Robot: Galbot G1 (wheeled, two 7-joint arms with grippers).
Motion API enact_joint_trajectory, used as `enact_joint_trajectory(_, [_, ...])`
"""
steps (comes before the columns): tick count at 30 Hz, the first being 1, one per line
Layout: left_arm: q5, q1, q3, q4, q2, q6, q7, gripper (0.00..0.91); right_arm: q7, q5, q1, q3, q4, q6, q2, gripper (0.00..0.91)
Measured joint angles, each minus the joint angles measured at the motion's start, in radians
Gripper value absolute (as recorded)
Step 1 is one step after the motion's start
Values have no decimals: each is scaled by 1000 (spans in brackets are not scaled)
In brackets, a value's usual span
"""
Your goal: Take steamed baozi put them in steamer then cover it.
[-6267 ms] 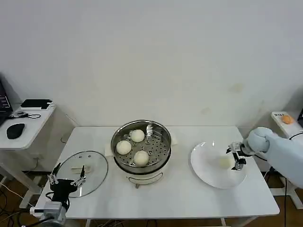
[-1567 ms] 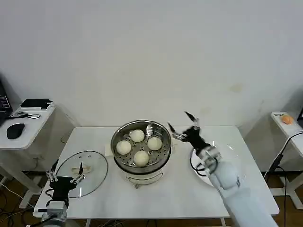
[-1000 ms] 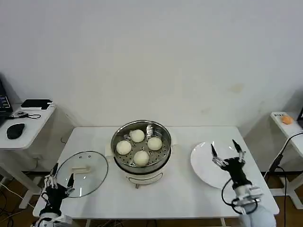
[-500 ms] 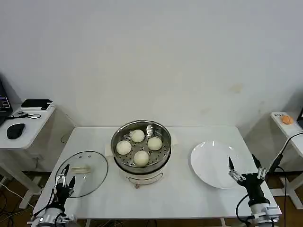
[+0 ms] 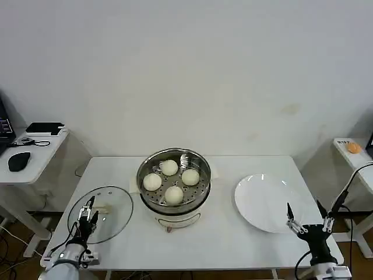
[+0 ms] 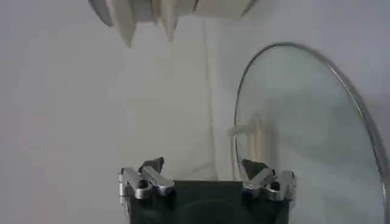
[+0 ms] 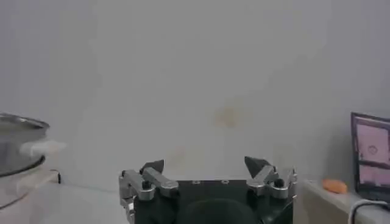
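Baozi (image 5: 175, 194), four of them, sit in the steamer (image 5: 173, 182), so covering is the step in hand. The glass cover (image 5: 100, 214) lies flat just ahead of the left gripper (image 5: 88, 213), whose jaws stand wide; they should straddle the cream handle (image 5: 100, 207) squarely before closing. The right gripper (image 5: 307, 220), jaws spread and empty, waits beside the white plate (image 5: 262, 202).

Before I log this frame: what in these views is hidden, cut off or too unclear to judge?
- Steamer: its inside below the perforated tray is hidden by the tray and the four baozi, head view.
- Cover: its lower part is cut off by the picture edge, left wrist view; whether the left gripper touches its rim is too small to tell, head view.
- Right gripper: its arm is cut off by the bottom edge, head view.
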State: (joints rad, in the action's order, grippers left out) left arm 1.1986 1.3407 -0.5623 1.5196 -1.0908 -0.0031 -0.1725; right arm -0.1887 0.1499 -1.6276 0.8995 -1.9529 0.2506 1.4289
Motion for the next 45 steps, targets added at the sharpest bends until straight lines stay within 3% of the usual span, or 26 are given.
enact_joint_trajectory(14, [9,-122,49,-128,14,-4,-2,907,-3,-8,-15,16,7,7,19,907])
enact_joint_trajectory(16, [8,-134,53,-141,14,-4,-4,554,-3,-10,-15,17,10,9,21,907])
enact_joint_trajectory(17, [7,-139,55,-146,14,-5,-4,20,-3,-11,-15,17,12,11,23,907])
enact_joint_trajectory(18, [6,-143,57,-150,15,-5,-4,0,-3,-12,-15,17,14,11,24,907])
enact_joint_trajectory(35, [-2,-162,45,-187,4,-22,-29,0,-3,-14,-9,2,26,10,27,907])
enact_joint_trajectory(45, [-36,-121,4,-103,17,-14,-47,0,-6,-20,-5,-15,34,10,29,907])
